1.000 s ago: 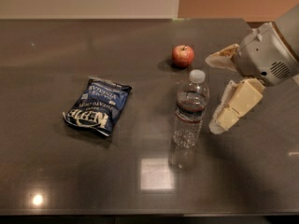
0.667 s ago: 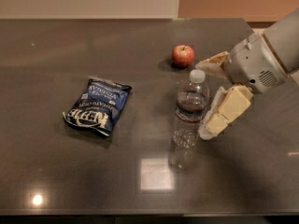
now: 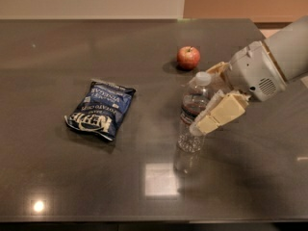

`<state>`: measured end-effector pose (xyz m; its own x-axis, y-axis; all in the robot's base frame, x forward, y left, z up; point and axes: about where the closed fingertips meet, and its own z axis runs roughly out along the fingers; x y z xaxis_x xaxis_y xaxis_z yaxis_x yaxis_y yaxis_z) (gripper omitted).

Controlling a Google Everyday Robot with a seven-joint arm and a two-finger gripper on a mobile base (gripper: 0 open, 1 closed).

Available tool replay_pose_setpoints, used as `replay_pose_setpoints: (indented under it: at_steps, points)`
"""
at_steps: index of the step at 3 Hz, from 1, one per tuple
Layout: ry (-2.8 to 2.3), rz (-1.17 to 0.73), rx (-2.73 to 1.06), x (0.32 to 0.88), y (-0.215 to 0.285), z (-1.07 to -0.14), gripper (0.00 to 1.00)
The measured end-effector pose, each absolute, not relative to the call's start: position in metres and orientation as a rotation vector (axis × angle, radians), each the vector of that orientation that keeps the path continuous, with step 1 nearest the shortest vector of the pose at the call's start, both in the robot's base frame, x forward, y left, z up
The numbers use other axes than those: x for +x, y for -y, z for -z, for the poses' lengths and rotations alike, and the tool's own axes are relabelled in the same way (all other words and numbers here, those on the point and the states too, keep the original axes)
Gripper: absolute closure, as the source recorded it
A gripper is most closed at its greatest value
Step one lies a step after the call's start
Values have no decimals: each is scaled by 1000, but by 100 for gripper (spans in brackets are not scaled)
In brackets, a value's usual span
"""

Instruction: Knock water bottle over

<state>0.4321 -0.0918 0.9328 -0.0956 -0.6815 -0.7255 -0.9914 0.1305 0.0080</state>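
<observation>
The water bottle [image 3: 191, 110], clear ribbed plastic with a white cap, stands upright on the dark table [image 3: 144, 42] right of centre. My gripper [image 3: 205, 100] comes in from the right on a white arm and is open, with its cream fingers spread. The near finger [image 3: 220, 114] lies against the bottle's right side at mid height. The far finger [image 3: 216, 70] sits just behind and right of the cap. Nothing is held.
A red apple [image 3: 188, 57] sits behind the bottle, close to the far finger. A blue chip bag [image 3: 100, 109] lies flat to the left of the bottle. The table's far edge meets a wall.
My gripper has moved left and slightly down toward the bottle, and the near finger now reaches its side. The bottle, apple and chip bag have not moved.
</observation>
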Motion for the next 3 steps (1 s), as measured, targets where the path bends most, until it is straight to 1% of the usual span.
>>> replay_pose_setpoints:
  at_steps: [1,2,3]
  points:
    - [-1825,-722,-1591,436,92,-937,50]
    - [-1839,-686,-1595,443,99,-949,74]
    - [-1882,-534,-1671,451,104,-970,97]
